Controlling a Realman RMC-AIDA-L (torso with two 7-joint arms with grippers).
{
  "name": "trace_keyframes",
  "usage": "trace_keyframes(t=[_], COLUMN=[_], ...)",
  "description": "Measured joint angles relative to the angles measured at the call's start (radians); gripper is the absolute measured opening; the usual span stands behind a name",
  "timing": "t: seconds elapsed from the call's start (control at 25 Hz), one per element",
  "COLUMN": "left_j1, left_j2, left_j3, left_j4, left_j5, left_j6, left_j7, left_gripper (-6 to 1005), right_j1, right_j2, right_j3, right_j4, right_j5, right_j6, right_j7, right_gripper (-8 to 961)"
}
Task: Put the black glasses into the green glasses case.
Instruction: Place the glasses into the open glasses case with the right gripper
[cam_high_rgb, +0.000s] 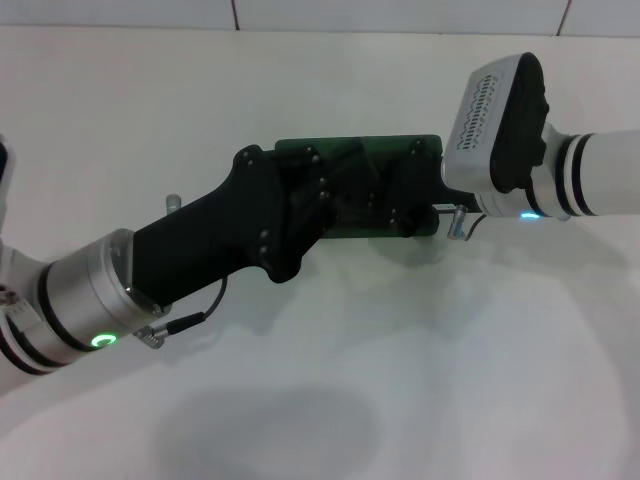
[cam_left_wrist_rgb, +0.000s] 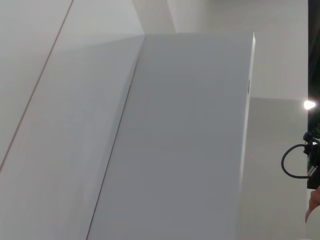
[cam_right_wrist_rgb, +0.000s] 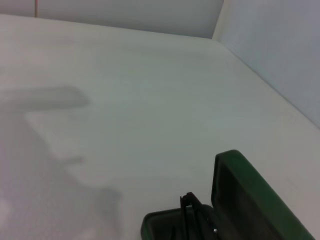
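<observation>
We see the green glasses case (cam_high_rgb: 360, 190) open on the white worktop (cam_high_rgb: 400, 380), lid up in the right wrist view. The black glasses (cam_right_wrist_rgb: 192, 212) sit in its tray, a thin black frame part sticking up. Left gripper (cam_high_rgb: 320, 200) hangs over the case from the left, right gripper (cam_high_rgb: 420, 195) at its right end; we cannot tell whether either is wide or narrow. Risk as we judge it: closing the lid on that raised part bends the frame, or a gripper nudges the case sideways.
</observation>
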Motion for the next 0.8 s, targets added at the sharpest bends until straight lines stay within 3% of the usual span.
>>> trace_keyframes(t=[0.8], left_j1=[-0.001], left_j2=[0.0], left_j3=[0.0], left_j4=[0.0], left_j5=[-0.007], left_j6=[-0.001], left_j7=[0.0], left_gripper=[80], right_j1=[-0.008], right_j2=[0.0], right_j3=[0.0], right_j4=[-0.016], right_j5=[-0.001], right_j6=[0.024], right_j7=[0.008], right_gripper=[79])
